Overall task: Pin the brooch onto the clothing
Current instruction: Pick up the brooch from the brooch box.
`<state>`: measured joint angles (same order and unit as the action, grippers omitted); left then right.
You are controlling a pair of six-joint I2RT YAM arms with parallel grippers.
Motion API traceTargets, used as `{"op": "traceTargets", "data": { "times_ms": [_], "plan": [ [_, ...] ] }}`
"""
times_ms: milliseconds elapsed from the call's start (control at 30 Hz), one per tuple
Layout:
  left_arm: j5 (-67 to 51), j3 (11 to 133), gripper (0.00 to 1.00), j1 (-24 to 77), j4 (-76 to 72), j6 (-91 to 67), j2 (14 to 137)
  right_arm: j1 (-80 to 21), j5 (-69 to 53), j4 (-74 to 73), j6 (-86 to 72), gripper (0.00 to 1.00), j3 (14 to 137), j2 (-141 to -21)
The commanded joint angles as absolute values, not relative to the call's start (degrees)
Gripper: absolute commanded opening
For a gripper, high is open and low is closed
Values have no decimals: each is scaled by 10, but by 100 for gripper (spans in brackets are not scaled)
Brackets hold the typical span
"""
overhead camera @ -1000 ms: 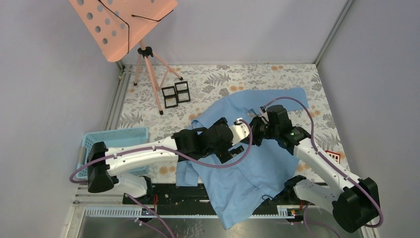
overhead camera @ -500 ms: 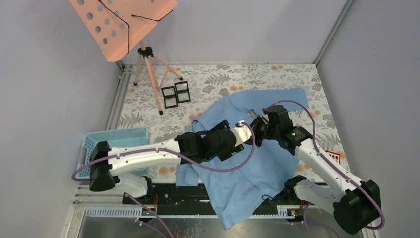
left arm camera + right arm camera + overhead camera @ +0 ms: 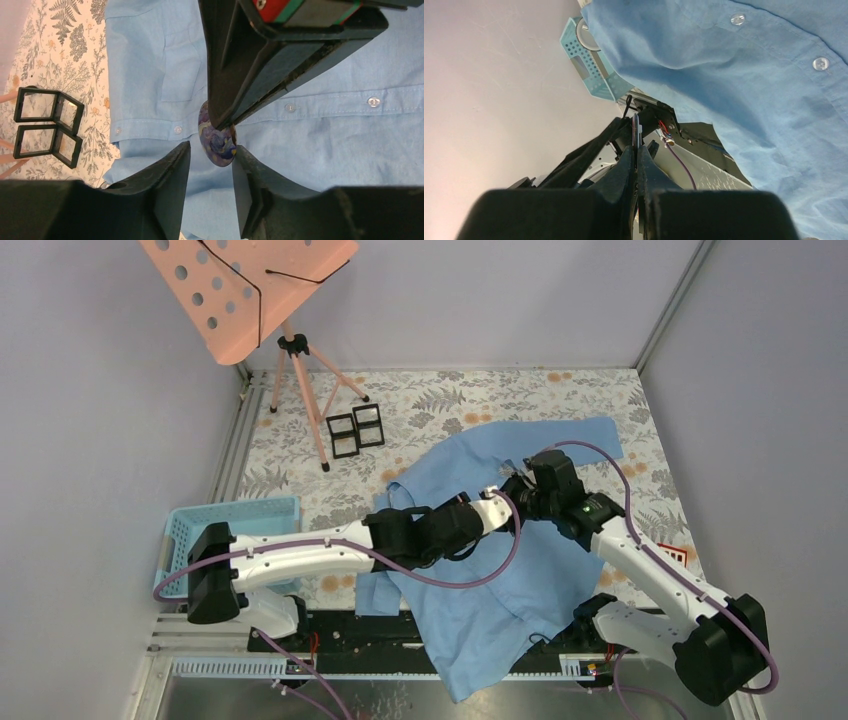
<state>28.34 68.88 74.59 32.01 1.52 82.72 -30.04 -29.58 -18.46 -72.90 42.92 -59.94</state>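
The brooch [image 3: 216, 140], a round disc with blue, purple and yellow swirls, hangs above the clothing [image 3: 325, 150], a light blue button-up shirt spread on the table [image 3: 500, 580]. My right gripper [image 3: 220, 125] comes in from above and is shut on the brooch's upper edge. In the right wrist view the brooch [image 3: 636, 131] shows edge-on above that gripper's [image 3: 637, 150] pressed fingers. My left gripper [image 3: 211, 150] stands open round the brooch's lower half. Its right finger [image 3: 245, 165] touches the rim; a gap remains at the left finger [image 3: 175, 165]. Both grippers meet over the shirt's chest [image 3: 508, 495].
A light blue plastic basket [image 3: 235, 520] sits at the near left beside the left arm. A pink music stand [image 3: 250, 290] on a tripod stands at the back left, with two black square frames [image 3: 355, 430] on the floral cloth [image 3: 450, 400]. A small red item [image 3: 677, 555] lies at the right edge.
My left gripper has stayed nearly in place, and its jaws have narrowed round the brooch. The right gripper has shifted slightly and stayed shut on the brooch.
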Motion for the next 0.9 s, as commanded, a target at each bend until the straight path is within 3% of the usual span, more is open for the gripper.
{"op": "traceTargets", "data": {
  "times_ms": [0,233,367,700,867],
  "plan": [
    [314,711,38,748,296,16,829,-315,-284,-171,-741,0,452,-604],
    [316,710,15,750,296,17,832,-325,-283,-149,-757,0,447,-615],
    [320,710,0,750,296,18,833,-326,-292,-119,-770,20,434,-619],
    [305,703,0,743,295,2,815,-325,-193,-175,-730,40,430,-566],
    [224,709,0,709,307,-33,799,-299,-162,-174,-727,42,411,-509]
  ]
}}
